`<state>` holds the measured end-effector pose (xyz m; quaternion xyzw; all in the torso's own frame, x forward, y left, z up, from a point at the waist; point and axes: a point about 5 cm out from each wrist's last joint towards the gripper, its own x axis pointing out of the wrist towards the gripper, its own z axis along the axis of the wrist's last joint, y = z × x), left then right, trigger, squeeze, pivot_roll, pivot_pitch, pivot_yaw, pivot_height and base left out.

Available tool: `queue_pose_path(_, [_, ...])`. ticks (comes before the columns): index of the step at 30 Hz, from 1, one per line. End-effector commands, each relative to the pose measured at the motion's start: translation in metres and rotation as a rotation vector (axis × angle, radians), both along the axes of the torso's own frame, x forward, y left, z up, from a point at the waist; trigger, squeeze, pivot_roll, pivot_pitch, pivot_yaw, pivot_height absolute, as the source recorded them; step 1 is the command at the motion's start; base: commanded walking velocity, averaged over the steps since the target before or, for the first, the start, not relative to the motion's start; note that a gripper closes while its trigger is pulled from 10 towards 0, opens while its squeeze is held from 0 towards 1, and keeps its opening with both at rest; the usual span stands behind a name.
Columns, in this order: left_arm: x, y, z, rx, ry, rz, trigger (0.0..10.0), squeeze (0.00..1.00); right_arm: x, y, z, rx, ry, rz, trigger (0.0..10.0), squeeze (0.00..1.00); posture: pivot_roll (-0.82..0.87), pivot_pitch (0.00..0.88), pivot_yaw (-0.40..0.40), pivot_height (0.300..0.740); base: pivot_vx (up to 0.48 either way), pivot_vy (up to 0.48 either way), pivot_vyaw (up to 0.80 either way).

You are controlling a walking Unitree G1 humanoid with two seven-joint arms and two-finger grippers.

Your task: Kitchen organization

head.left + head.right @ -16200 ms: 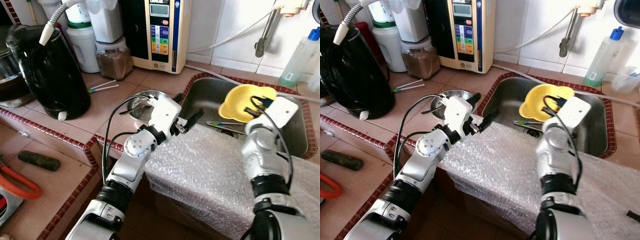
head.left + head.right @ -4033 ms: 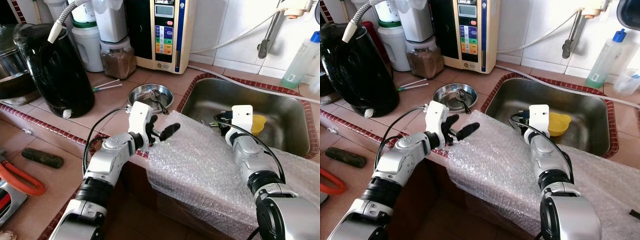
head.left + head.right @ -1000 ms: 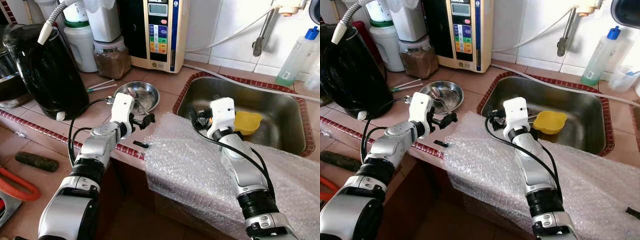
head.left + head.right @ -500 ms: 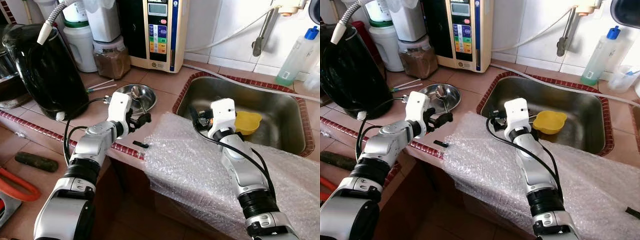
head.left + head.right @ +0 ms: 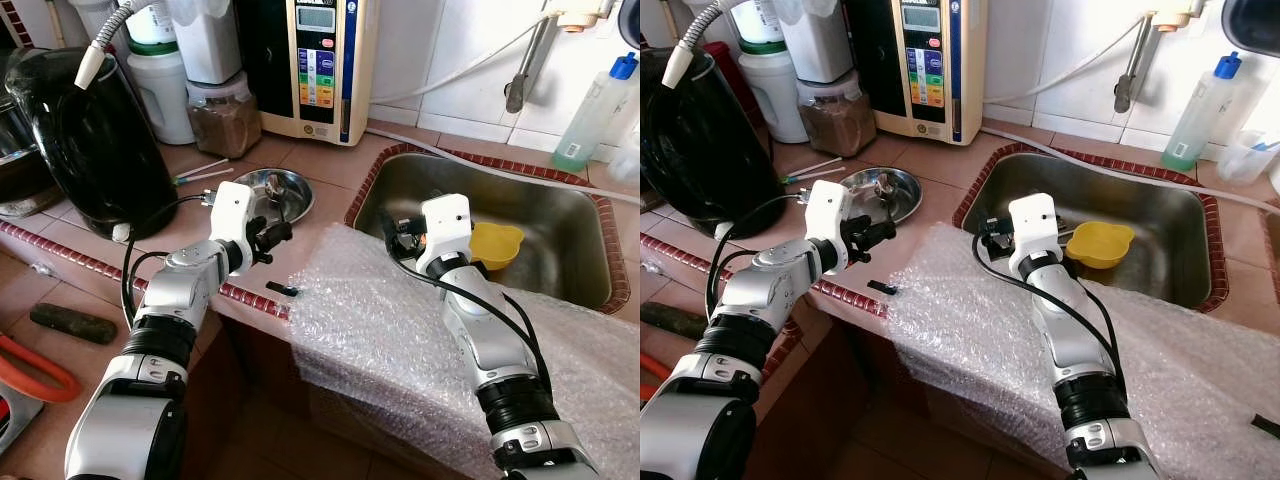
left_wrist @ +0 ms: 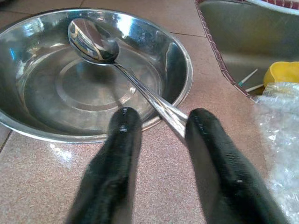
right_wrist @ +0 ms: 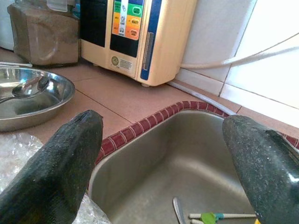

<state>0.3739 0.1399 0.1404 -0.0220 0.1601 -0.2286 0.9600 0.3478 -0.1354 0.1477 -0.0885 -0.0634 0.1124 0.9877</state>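
spoon shiny steel, bowl in metal dish, handle between parted left pincer fingers

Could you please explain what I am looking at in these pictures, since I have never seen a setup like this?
A humanoid robot stands at a tiled kitchen counter. Two pictures come from cameras on its head, two from its wrists. The left gripper sits open beside a steel bowl, its fingers on either side of the handle of a spoon lying in the bowl. The right gripper hangs open over the sink, which holds a yellow dish. Bubble wrap drapes over the counter edge. Neither gripper holds anything.
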Motion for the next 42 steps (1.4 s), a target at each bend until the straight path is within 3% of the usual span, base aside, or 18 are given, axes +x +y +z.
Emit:
queue_pose_path(1, [0.0, 0.007, 0.002, 0.001, 0.001, 0.009, 0.0, 0.0, 0.002, 0.003, 0.003, 0.017, -0.006, 0.025, 10.0, 1.0, 0.03, 0.0, 0.043, 0.74, 0.0, 0.0, 0.0])
queue_pose_path(2, [0.0, 0.007, 0.002, 0.0, 0.0, 0.011, 0.0, 0.0, 0.001, 0.006, 0.004, 0.034, -0.011, 0.056, 10.0, 1.0, 0.04, 0.0, 0.044, 0.74, 0.0, 0.0, 0.0])
queue_pose_path(3, [0.0, 0.007, 0.002, -0.002, 0.001, 0.012, 0.0, 0.0, -0.002, 0.01, 0.007, 0.065, -0.023, 0.111, 10.0, 0.81, 0.04, 0.0, 0.044, 0.74, 0.0, 0.0, 0.0])
queue_pose_path(4, [0.0, 0.007, 0.002, -0.005, 0.001, 0.013, 0.0, 0.0, -0.005, 0.015, 0.01, 0.089, -0.036, 0.171, 10.0, 0.81, 0.04, 0.0, 0.045, 0.74, 0.0, 0.0, 0.0])
queue_pose_path(6, [0.0, 0.007, 0.002, -0.007, 0.003, 0.011, 0.0, 0.0, -0.008, 0.021, 0.014, 0.084, -0.055, 0.242, 10.0, 0.6, 0.04, 0.0, 0.045, 0.74, 0.0, 0.0, 0.0])
queue_pose_path(25, [0.0, 0.012, 0.008, -0.018, -0.001, -0.002, 0.0, 0.0, -0.011, 0.018, 0.009, 0.068, -0.022, 0.266, 10.0, 0.59, 0.04, 0.0, 0.047, 0.74, 0.0, 0.0, 0.0])
queue_pose_path(37, [0.002, 0.014, 0.045, -0.021, -0.154, -0.001, 0.0, 0.0, -0.01, 0.016, 0.006, 0.062, -0.012, 0.25, 10.0, 0.58, 0.04, 0.0, 0.046, 0.74, 0.0, 0.0, 0.0])
queue_pose_path(42, [0.0, 0.011, 0.056, -0.089, -0.244, -0.007, 0.0, 0.0, -0.01, 0.018, 0.007, 0.062, -0.012, 0.252, 10.0, 0.58, 0.04, 0.0, 0.042, 0.74, 0.0, 0.0, 0.0])
